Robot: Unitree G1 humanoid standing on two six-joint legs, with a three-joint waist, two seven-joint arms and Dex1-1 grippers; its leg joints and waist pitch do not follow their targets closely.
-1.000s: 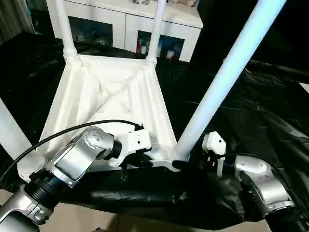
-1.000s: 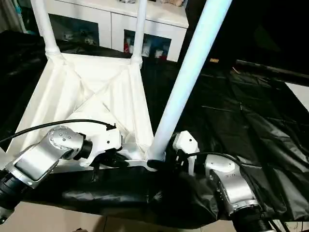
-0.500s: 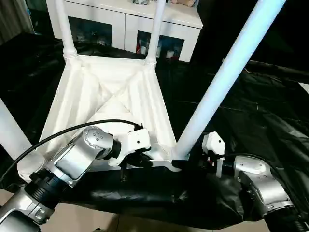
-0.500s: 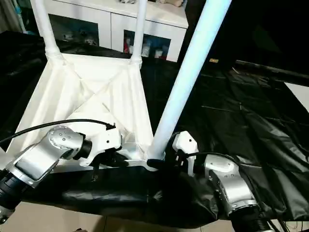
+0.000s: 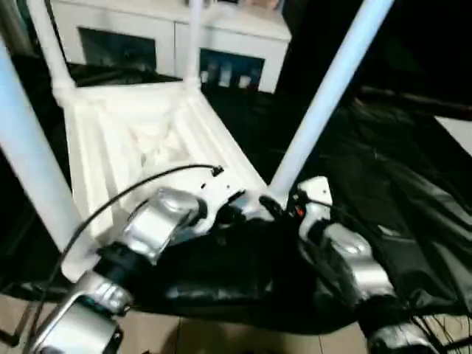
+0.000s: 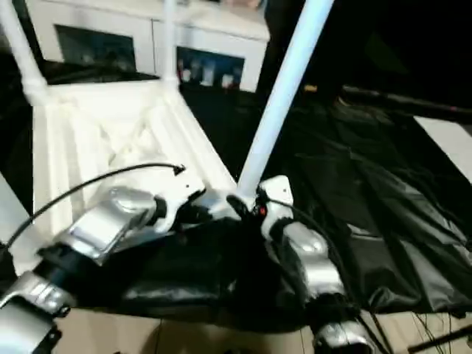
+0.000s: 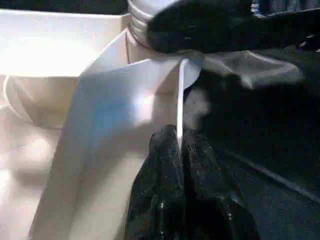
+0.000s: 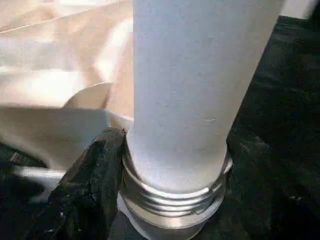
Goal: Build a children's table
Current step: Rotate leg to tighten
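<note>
A crinkled black plastic sheet [image 5: 383,162] covers the surface across the scene, its near edge hanging over a pale wooden floor [image 5: 221,339]. At the far side of the room stands a long white cabinet with glass doors [image 5: 221,51] against a dark background.

On the sheet lies the white plastic rectangular tabletop [image 5: 140,140], upside down, its ribbed X-braced underside facing up. Long white tapered tube legs rise from its corner sockets: two at the far corners [image 5: 193,37], one at the near left [image 5: 29,155], and one at the near right leg [image 5: 324,96], leaning toward the robot's right.

The left hand [image 7: 179,150] is closed on the thin near rim of the tabletop, fingers pinched together over the edge. The right hand [image 8: 95,190] sits at the base of the near right leg, one black finger pressed against its threaded collar; I cannot tell how far it is open.
</note>
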